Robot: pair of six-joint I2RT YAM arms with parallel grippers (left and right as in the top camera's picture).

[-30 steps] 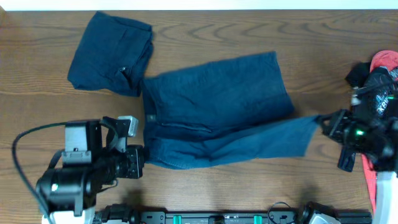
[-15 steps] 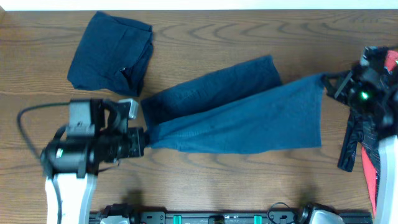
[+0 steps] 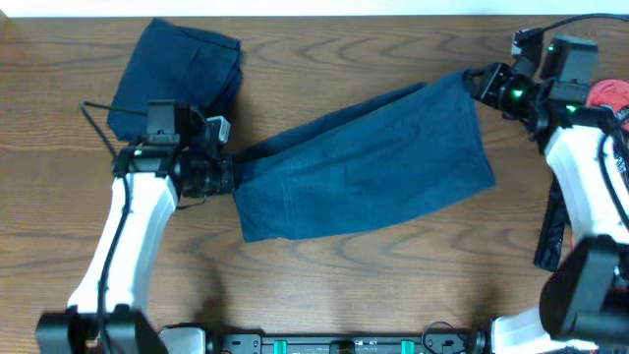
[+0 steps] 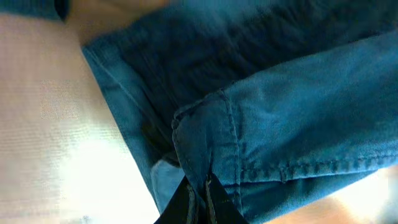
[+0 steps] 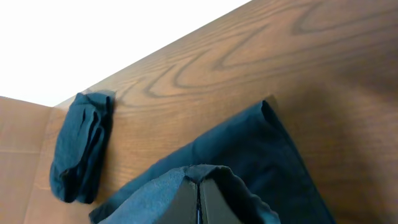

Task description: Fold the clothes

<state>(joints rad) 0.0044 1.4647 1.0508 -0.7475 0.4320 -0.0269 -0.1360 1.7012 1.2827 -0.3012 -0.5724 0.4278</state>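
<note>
- Wooden table (image 3: 393,285): it carries both garments and lies under both arms.
- Dark blue denim shorts (image 3: 364,167): they are stretched in a slanted band between the two grippers. The hemmed, stitched end is at the left gripper and the far corner is at the right gripper. The cloth is doubled over lengthwise, with the middle resting on the table. A second ago they lay flat and spread, with only one leg drawn out toward the right gripper. Half a second ago the band sat nearer the front edge.
- Folded bundle (image 3: 177,74): dark blue, just behind the left gripper on the far side. The left arm overlaps its near edge. Earlier it stood well apart from that gripper.
- Left gripper (image 3: 228,177): clamped tight on a bunched seam of the shorts (image 4: 261,130), fingertips (image 4: 214,202) pinched together. It has moved away from the front edge.
- Right gripper (image 3: 479,84): closed on the shorts' corner, with cloth (image 5: 205,174) humped over its tips. It has swung up toward the far edge.
- Red and black cloth (image 3: 607,93): just beyond the right gripper's wrist. Any marking on it is too small to read.
</note>
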